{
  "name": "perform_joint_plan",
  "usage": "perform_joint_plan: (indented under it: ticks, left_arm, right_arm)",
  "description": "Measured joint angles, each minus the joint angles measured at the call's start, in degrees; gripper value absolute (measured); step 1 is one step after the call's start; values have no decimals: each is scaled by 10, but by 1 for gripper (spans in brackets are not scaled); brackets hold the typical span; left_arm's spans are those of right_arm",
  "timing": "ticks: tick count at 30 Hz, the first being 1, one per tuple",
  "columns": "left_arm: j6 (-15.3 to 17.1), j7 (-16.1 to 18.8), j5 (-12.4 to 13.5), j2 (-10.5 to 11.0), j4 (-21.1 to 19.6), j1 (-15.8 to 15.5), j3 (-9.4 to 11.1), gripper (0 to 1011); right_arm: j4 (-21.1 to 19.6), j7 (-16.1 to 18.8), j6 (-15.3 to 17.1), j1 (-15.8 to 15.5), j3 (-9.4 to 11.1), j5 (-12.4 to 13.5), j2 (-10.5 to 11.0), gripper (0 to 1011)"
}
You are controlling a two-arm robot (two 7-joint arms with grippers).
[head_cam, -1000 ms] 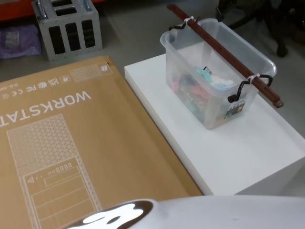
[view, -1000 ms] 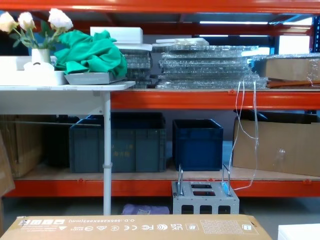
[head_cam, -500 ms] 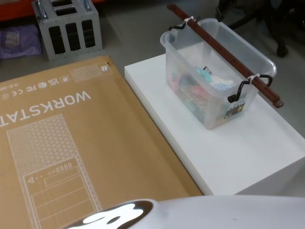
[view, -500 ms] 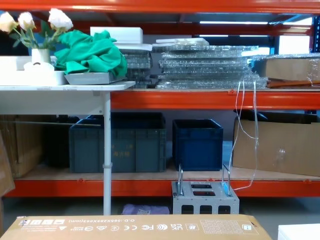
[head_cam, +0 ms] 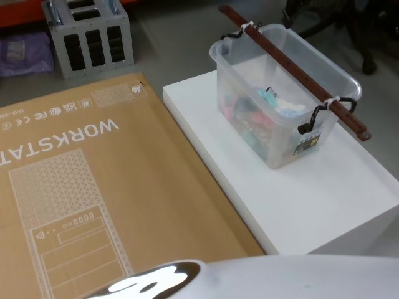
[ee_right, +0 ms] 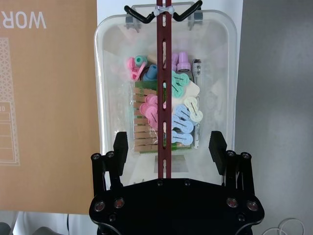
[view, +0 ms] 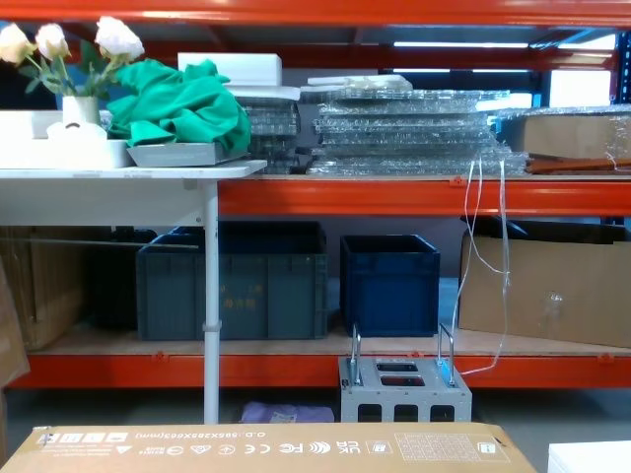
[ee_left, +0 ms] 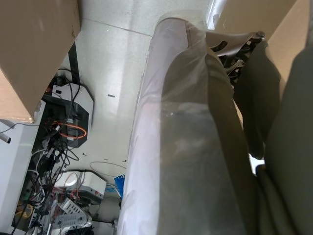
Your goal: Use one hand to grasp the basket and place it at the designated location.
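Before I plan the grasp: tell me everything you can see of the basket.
The basket is a clear plastic tub with a rounded rim, standing upright on a white platform beside the cardboard box. A dark red bar spans its top, tied to black hooks at each end. Pastel clothes pegs lie inside. The right gripper, open, is above it, not touching.

Light is even and fairly bright in the head view, coming from overhead — the white platform (head_cam: 299, 205) is nearly blown out and shadows beside the basket (head_cam: 283, 93) are soft and short. A bright glare patch sits on the curved robot body (head_cam: 156, 280) at the bottom edge. The chest view is dimmer under the shelves (view: 414, 192), with a ceiling strip light glowing at top right. The left wrist view is murky — perhaps a wrapped surface too close to focus. The right wrist view is crisp and shadowless.
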Motion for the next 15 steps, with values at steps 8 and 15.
perform_joint_plan:
  ticks: [8,15]
  left_arm:
    - [0,0,0,0,0,0,0,0]
    - [0,0,0,0,0,0,0,0]
  right_arm:
    - [0,0,0,0,0,0,0,1000]
    - [0,0,0,0,0,0,0,1000]
